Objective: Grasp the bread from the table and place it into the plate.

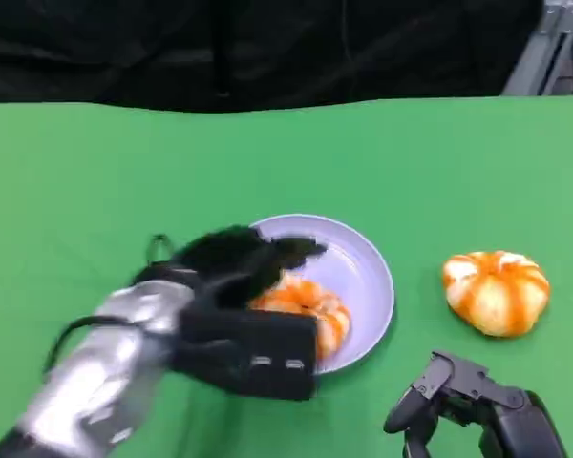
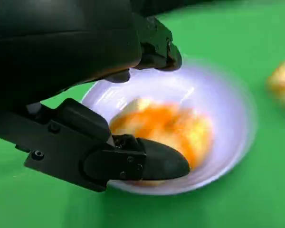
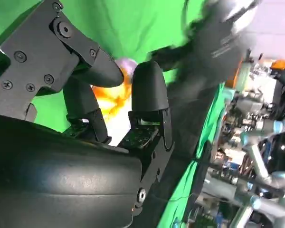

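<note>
Green cloth table (image 1: 95, 162), round lavender plate (image 1: 368, 253) cradling glossy ridged orange-striped bread (image 1: 310, 303), left hand (image 1: 239, 272) spread above.

The silver left forearm (image 1: 105, 367) carried a looping black cable; both black hands' plates showed small round screws.

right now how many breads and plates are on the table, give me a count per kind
breads: 2, one in the plate, one on the cloth to its right
plates: 1
total: 3
</note>
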You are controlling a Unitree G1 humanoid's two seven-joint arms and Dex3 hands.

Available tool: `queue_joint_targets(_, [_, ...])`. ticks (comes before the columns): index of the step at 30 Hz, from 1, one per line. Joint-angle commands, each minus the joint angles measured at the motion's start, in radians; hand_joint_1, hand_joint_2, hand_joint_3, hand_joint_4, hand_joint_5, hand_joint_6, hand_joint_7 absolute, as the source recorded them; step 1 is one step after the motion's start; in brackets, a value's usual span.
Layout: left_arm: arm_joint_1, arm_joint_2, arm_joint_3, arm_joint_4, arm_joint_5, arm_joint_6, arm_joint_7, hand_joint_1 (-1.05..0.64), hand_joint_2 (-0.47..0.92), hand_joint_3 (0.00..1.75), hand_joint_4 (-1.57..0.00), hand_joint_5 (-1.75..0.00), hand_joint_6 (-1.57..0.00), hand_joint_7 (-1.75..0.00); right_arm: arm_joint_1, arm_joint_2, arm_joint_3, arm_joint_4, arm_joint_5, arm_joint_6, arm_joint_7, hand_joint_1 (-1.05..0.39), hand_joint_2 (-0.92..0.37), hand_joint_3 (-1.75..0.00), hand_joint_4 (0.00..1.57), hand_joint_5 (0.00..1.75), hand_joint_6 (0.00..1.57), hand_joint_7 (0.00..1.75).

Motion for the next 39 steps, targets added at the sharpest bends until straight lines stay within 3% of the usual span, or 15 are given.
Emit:
queue_joint_targets(1, [0.075,0.034,0.079,-0.061,-0.081,-0.020,0.017,-0.77,0.92,0.41,0.00,-0.70,-0.14,-0.14,0.002,-0.007,-0.002,-0.004,-0.001,0.003,-0.005,-0.12,-0.24,-1.51,0.74,1.67,0.74,1.48])
queue_joint_targets(4, [0.170,0.019,0.169,-0.091,-0.221,-0.098,0.062,-0.70,0.92,0.35,-0.06,-0.78,-0.21,-0.18,0.002,-0.008,-0.002,-0.006,0.002,0.008,-0.004,-0.12,-0.24,-1.52,0.74,1.67,0.74,1.49])
queue_joint_targets(5, [0.197,0.012,0.195,-0.084,-0.263,-0.145,0.087,-0.64,0.92,0.30,-0.18,-0.84,-0.33,-0.23,0.002,-0.008,-0.002,-0.005,0.003,0.007,-0.003,-0.12,-0.24,-1.52,0.74,1.68,0.74,1.49])
queue_joint_targets(7, [0.225,0.005,0.223,-0.072,-0.309,-0.204,0.114,-0.61,0.92,0.27,-0.24,-0.88,-0.40,-0.26,0.002,-0.009,-0.002,-0.005,0.004,0.006,-0.002,-0.11,-0.23,-1.53,0.74,1.68,0.74,1.49])
queue_joint_targets(15, [0.226,0.004,0.230,-0.054,-0.316,-0.237,0.118,-0.60,0.92,0.26,-0.27,-0.88,-0.43,-0.26,0.001,-0.009,-0.002,-0.005,0.005,0.006,-0.003,-0.11,-0.23,-1.53,0.74,1.68,0.74,1.50])
queue_joint_targets(16, [0.300,-0.042,0.287,-0.037,-0.433,-0.329,0.147,-0.60,0.92,0.26,-0.27,-0.87,-0.43,-0.26,0.000,-0.010,-0.003,-0.003,0.005,0.006,-0.003,-0.11,-0.23,-1.53,0.74,1.68,0.74,1.50])
queue_joint_targets(17, [0.355,-0.077,0.331,-0.023,-0.522,-0.401,0.167,-0.39,0.88,0.31,-0.49,-1.11,-0.62,-0.56,-0.001,-0.010,-0.005,-0.001,0.006,0.007,-0.003,-0.13,-0.23,-1.52,0.74,1.68,0.74,1.49])
queue_joint_targets(19, [0.494,-0.134,0.395,-0.057,-0.658,-0.439,0.192,-0.28,0.79,0.48,-0.60,-1.24,-0.62,-0.91,-0.002,-0.015,-0.010,0.000,0.009,0.002,0.000,-0.14,-0.22,-1.52,0.74,1.68,0.74,1.49])
queue_joint_targets(21, [0.601,-0.161,0.418,-0.125,-0.719,-0.390,0.197,0.01,0.49,1.24,-0.80,-1.64,-0.77,-1.40,-0.003,-0.021,-0.015,-0.001,0.014,-0.004,0.004,-0.12,-0.24,-1.52,0.75,1.67,0.74,1.49])
queue_joint_targets(22, [0.626,-0.167,0.424,-0.145,-0.733,-0.375,0.196,0.05,0.43,1.36,-0.82,-1.69,-0.79,-1.47,-0.003,-0.022,-0.016,-0.001,0.015,-0.005,0.005,-0.11,-0.24,-1.53,0.75,1.67,0.74,1.49])
queue_joint_targets(25, [0.638,-0.184,0.424,-0.145,-0.743,-0.367,0.190,0.09,0.38,1.48,-0.85,-1.74,-0.81,-1.53,-0.002,-0.029,-0.025,-0.001,0.022,-0.009,0.008,-0.11,-0.24,-1.53,0.75,1.67,0.74,1.48])
queue_joint_targets(31, [0.635,-0.219,0.422,-0.096,-0.750,-0.413,0.176,-0.02,0.36,1.47,-0.86,-1.75,-0.78,-1.62,0.011,-0.044,-0.047,-0.006,0.057,-0.017,0.025,-0.12,-0.23,-1.50,0.76,1.65,0.75,1.46])
queue_joint_targets(39, [0.618,-0.219,0.427,-0.054,-0.763,-0.446,0.153,-0.04,0.35,1.47,-0.89,-1.75,-0.80,-1.62,0.017,-0.042,-0.046,-0.012,0.066,-0.014,0.038,-0.14,-0.25,-1.46,0.73,1.67,0.74,1.45])
